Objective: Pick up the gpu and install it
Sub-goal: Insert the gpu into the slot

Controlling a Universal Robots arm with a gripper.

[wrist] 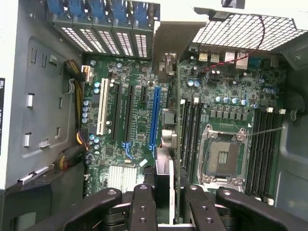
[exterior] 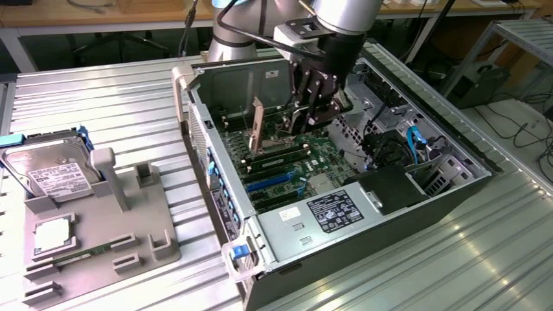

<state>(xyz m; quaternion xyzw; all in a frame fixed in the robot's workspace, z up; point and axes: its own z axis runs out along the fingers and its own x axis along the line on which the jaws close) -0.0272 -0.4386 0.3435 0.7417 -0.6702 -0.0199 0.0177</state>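
Observation:
I see the gpu [wrist: 166, 166] edge-on in the wrist view, a thin green card held between my two black fingers [wrist: 144, 204]. Its silver end bracket [wrist: 175, 43] reaches toward the case's rear slot covers [wrist: 103, 41]. My gripper [wrist: 168, 197] is shut on the card. The card hangs over the motherboard, right beside the long blue slot [wrist: 154, 115], between that slot and the black memory slots [wrist: 190, 130]. In the exterior view my gripper [exterior: 313, 110] is lowered inside the open computer case [exterior: 203, 136], close above the motherboard [exterior: 289, 162].
The case walls and drive cage [exterior: 415, 149] stand close around my arm. A power supply [exterior: 333, 210] fills the case's near end. On the exterior view's left, a grey fixture [exterior: 95, 240] holds a silver hard drive [exterior: 52, 172] and a memory stick [exterior: 82, 254].

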